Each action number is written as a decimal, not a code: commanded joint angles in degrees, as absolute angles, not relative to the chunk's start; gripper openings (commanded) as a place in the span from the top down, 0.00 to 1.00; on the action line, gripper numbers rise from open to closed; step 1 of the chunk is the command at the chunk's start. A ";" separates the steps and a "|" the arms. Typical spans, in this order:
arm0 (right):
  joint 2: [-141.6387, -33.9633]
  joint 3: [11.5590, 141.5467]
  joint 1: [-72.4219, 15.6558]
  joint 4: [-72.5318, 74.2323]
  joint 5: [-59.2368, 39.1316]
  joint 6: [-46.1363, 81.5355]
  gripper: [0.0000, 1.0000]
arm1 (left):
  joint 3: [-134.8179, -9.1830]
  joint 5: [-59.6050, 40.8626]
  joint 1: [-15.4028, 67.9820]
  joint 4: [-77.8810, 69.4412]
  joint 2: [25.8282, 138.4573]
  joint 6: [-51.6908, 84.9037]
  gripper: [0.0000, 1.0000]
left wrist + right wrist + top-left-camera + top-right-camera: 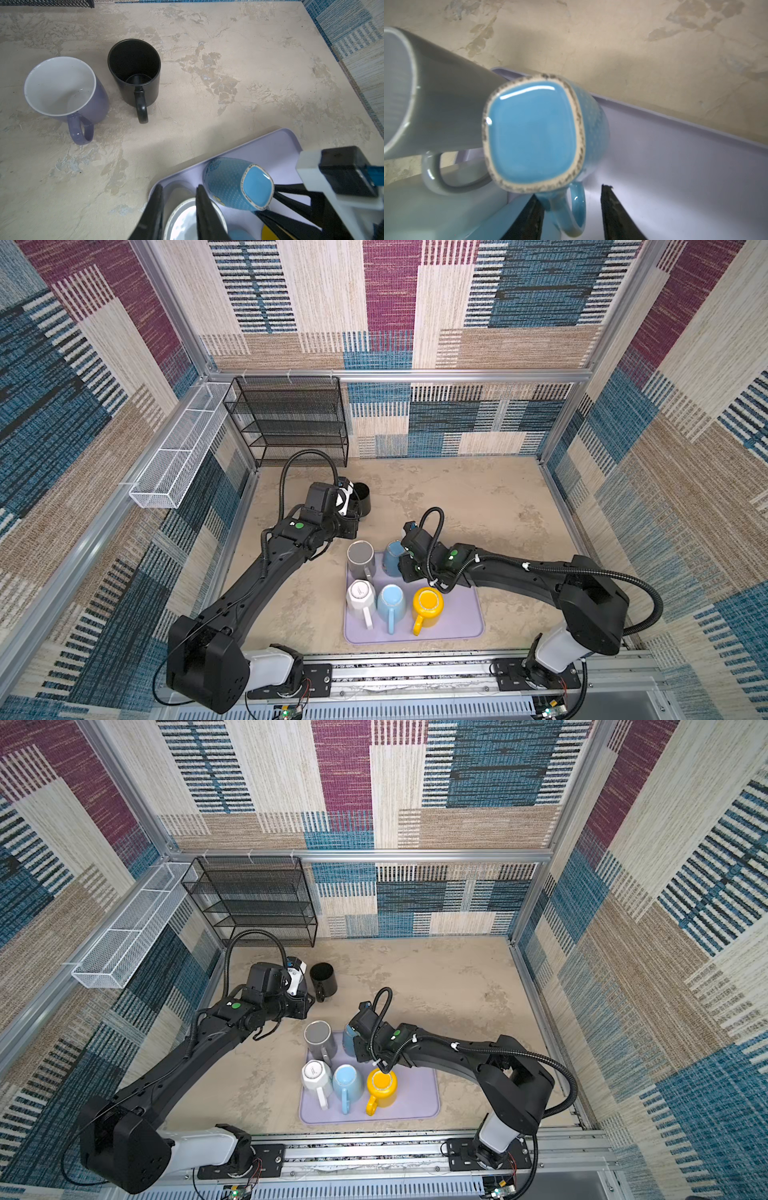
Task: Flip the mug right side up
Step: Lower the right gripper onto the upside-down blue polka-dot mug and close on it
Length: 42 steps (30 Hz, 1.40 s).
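A blue dotted mug [392, 558] [348, 1042] stands upside down at the back of the lavender tray [457, 614], its glossy square base [535, 133] facing up. My right gripper [571, 192] is open, with one finger on each side of the mug's handle [577, 214]. One finger is close against the handle and the other stands off it with a gap. My left gripper [179, 187] hangs narrowly open over the grey mug [187, 220] next to it and holds nothing. The blue mug [228, 182] shows in the left wrist view too.
The tray also carries a grey mug [360, 560], a white mug [360, 593], a light blue mug [390, 601] and a yellow mug [428, 601]. A black mug [361, 499] [135, 68] and a purple mug [62, 89] stand upright on the table. A black wire shelf [286, 418] and a white wire basket [178, 456] line the back left.
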State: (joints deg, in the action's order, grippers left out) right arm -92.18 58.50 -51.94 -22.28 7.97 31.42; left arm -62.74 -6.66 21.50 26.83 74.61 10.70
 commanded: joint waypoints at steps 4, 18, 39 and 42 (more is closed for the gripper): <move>-90.71 58.94 -50.56 -23.06 8.57 28.86 0.56 | -62.31 -10.84 21.53 26.39 73.15 8.68 0.75; -92.97 61.52 -49.92 -23.58 3.51 22.59 0.56 | -61.96 -13.14 21.53 26.51 72.31 8.13 0.75; -95.85 66.06 -49.03 -26.93 -1.15 9.01 0.58 | -61.90 -15.20 21.53 26.69 71.99 7.64 0.74; -96.56 66.92 -48.78 -27.67 -1.79 7.62 0.58 | -61.88 -15.37 21.49 26.72 72.10 7.57 0.74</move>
